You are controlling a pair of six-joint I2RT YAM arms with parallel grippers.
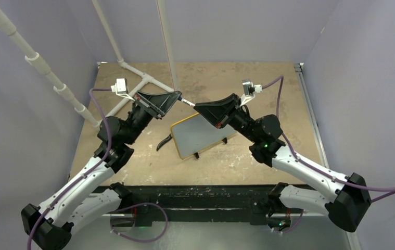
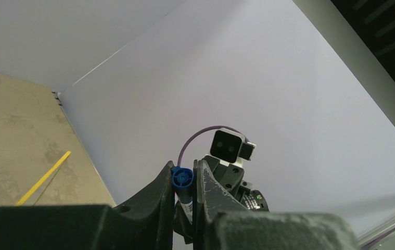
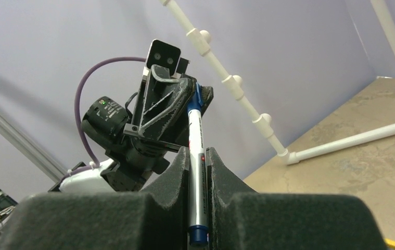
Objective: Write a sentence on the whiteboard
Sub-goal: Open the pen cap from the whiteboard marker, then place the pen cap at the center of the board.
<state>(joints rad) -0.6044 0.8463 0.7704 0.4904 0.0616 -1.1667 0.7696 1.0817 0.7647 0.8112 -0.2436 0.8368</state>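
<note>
My left pincer (image 1: 177, 97) and my right pincer (image 1: 197, 108) meet tip to tip in the air over the middle of the tan, scuffed counter (image 1: 257, 83), and each is clamped on one end of the same white-barrelled marker pen with blue ends (image 1: 187, 102). In the left wrist view the marker's round blue end (image 2: 182, 178) sits pinched between my left pincer's black fingers (image 2: 156, 190). In the right wrist view my right pincer (image 3: 197, 156) grips the marker's white barrel (image 3: 194, 130) lower down, with its other blue end showing below the grip. The small rectangular whiteboard with a thin yellow-orange frame (image 1: 199, 136) stands propped on small black feet on the counter just under and nearer than the marker, about midway between the left and right edges and turned askew, one rounded corner pointing at the near edge. Its face looks blank from here. A curved black piece (image 1: 164, 142) lies just beside its left side. White plastic pipes (image 1: 139, 84) cross the far left corner, close behind my left pincer. Bare counter shows along the far edge and the right edge.
</note>
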